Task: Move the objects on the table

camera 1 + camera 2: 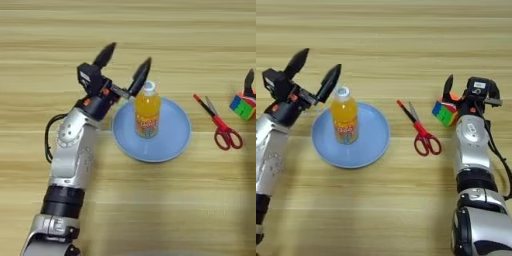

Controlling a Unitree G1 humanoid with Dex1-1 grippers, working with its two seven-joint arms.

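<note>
Left eye view: near edge of the worktop (pixel 165 210) is bare wood, crossed only by the left arm rising from the near left corner. Right arm comes up along the right side in the right eye view.

Mid-distance: round light-blue plate (pixel 170 142) lies flat, with the orange-juice bottle (pixel 147 114) upright on its left part, white cap on, patterned label low on the body. Red-handled scissors (pixel 420 129) lie right of the plate, apart from it, blades pointing far-left.

Left end effector (pixel 123 64) is spread wide, just far-left of the bottle; its right finger tip is beside the cap, nothing gripped.

Right end effector (pixel 463 95) is at the multicoloured puzzle cube (pixel 444 113); one finger stands on the cube's far-left side, wide open, nothing gripped.
</note>
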